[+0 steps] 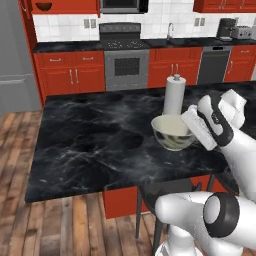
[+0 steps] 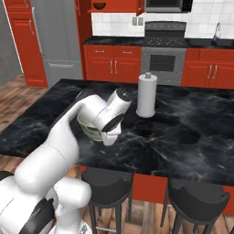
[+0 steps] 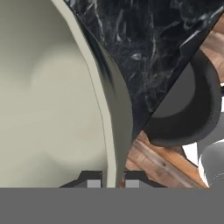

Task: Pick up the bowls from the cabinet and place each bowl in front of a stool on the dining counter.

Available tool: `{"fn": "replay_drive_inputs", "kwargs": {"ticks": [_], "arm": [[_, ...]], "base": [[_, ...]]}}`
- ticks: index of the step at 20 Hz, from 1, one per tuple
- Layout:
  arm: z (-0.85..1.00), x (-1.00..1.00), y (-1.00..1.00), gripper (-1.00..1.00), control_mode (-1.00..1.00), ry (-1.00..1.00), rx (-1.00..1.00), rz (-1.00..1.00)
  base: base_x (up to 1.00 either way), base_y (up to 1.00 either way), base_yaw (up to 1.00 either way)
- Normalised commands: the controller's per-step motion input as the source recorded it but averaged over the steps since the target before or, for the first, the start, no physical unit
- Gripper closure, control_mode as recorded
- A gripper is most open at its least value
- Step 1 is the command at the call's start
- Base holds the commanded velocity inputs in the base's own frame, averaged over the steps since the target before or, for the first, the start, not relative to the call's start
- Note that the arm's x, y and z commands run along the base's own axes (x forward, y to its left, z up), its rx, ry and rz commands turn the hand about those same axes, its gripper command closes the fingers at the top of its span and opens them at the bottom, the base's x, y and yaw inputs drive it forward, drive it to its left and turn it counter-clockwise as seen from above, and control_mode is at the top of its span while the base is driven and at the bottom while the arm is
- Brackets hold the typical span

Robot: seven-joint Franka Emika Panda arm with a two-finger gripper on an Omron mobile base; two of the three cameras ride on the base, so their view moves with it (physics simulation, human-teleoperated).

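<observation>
My gripper (image 3: 112, 182) is shut on the rim of the cream bowl (image 1: 171, 131), with one fingertip inside the rim and one outside. The bowl hangs upright, low over the dining counter (image 1: 90, 140) near its front edge; I cannot tell whether it touches the slab. In the right base view my arm hides most of the cream bowl (image 2: 88, 128). A stool (image 3: 192, 109) stands just below that edge, one of two stools (image 2: 109, 185) (image 2: 196, 196) at the counter's near side. The dark reddish-brown bowl (image 1: 43, 6) sits in the red wall cabinet (image 1: 70, 7) at the far wall.
A white paper towel roll (image 1: 175, 95) stands upright on the counter just behind the bowl. Beyond the counter are the stove (image 1: 125, 55), red base cabinets and a grey fridge (image 2: 55, 36). Wooden floor lies left of the counter.
</observation>
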Motion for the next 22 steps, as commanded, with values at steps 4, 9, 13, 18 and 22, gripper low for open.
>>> {"fn": "replay_drive_inputs", "kwargs": {"ticks": [4,9,13,18,22], "arm": [[-0.79,0.85,-0.13,1.00,-1.00,-0.05,0.08,0.10],[-0.68,0.62,-0.21,1.00,-1.00,-0.01,0.09,0.07],[-0.59,0.47,-0.18,1.00,-1.00,0.00,0.06,0.05],[-0.36,0.28,-0.04,1.00,-1.00,0.00,0.00,0.01],[-0.20,0.19,0.00,1.00,-1.00,0.00,0.00,0.00]], "base": [[0.00,0.00,0.00],[0.00,0.00,0.00],[0.00,0.00,0.00],[0.00,0.00,0.00],[0.00,0.00,0.00]]}}
